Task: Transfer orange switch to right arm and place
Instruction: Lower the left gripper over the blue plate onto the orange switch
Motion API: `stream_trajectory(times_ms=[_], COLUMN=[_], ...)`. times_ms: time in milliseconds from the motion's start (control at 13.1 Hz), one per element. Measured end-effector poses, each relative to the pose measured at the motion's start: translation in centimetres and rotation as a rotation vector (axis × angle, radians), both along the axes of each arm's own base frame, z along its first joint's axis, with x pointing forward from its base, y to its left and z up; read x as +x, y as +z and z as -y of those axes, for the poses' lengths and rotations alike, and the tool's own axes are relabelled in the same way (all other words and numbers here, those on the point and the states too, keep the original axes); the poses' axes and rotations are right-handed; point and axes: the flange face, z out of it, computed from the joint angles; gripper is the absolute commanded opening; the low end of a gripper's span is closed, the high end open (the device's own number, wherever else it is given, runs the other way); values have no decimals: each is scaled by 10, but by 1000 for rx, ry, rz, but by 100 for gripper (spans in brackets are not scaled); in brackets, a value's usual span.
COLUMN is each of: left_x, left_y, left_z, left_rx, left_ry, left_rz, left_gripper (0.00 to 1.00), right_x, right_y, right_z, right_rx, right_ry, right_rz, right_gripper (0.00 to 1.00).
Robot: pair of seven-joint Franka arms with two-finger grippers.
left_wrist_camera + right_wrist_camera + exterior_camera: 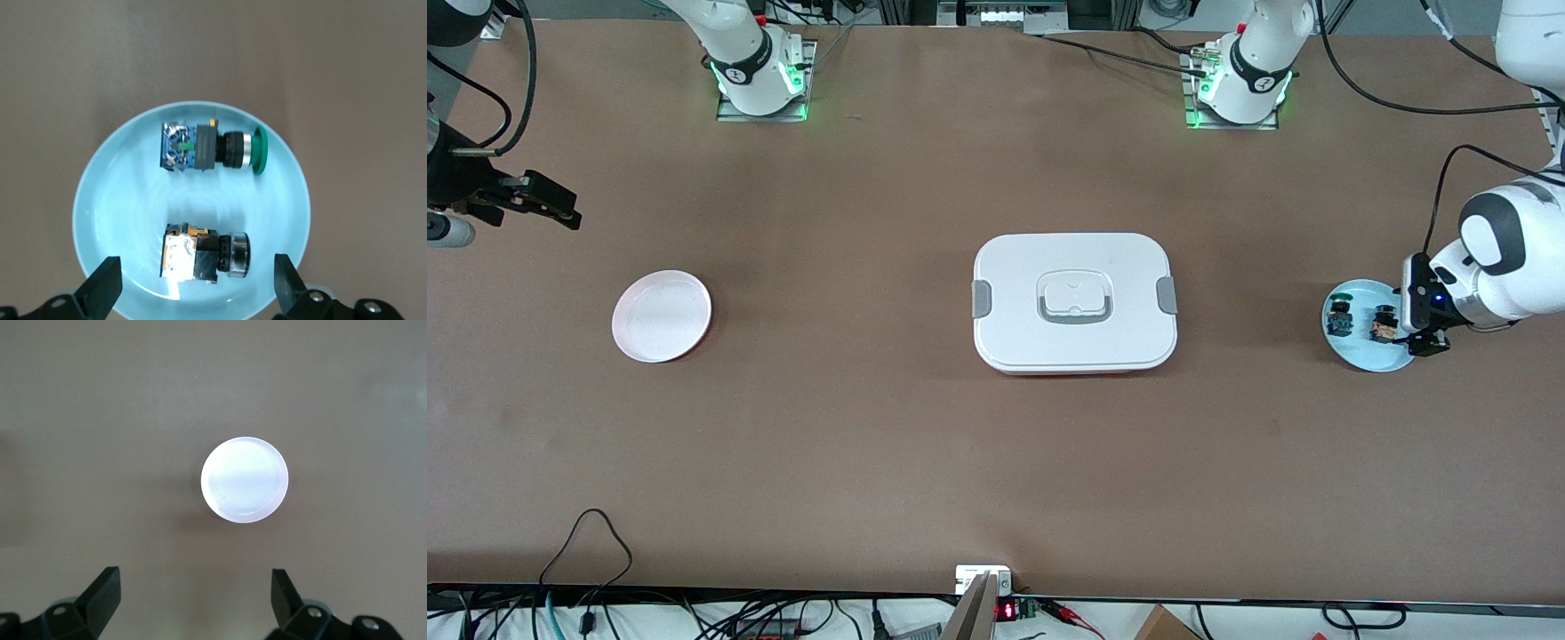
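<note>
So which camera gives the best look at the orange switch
The left wrist view: the orange switch lies large on the light blue plate. The front view shows it tiny; the right wrist view misses it.

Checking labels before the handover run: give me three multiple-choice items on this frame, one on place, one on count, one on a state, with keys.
1. Where does the orange switch lie?
A. on the pink plate
B. on the blue plate, beside the green-capped switch
C. on the white lidded box

2. How many switches are on the blue plate?
A. one
B. two
C. three

3. How do the left gripper's jaws stand?
A. shut on the orange switch
B. shut on nothing
C. open, over the blue plate, holding nothing

Key:
1 B: the left wrist view shows it on the blue plate with the green-capped switch beside it.
2 B: only those two lie there; the pink plate holds none.
3 C: both fingers stand apart either side of the orange switch, not touching it. The right gripper waits open over the pink plate.
</note>
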Motion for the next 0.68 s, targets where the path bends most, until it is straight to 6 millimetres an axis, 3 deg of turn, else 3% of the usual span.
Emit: stream_trajectory(times_ms=[685], left_x=[0], left_y=[-27], left_z=[-7], left_rx=[0], left_ry=[-46], left_rz=[24], left_gripper=[100], right_x=[0], right_y=[0], right_z=[0], right_rx=[0], right_ry=[0], right_rz=[0], right_gripper=[100])
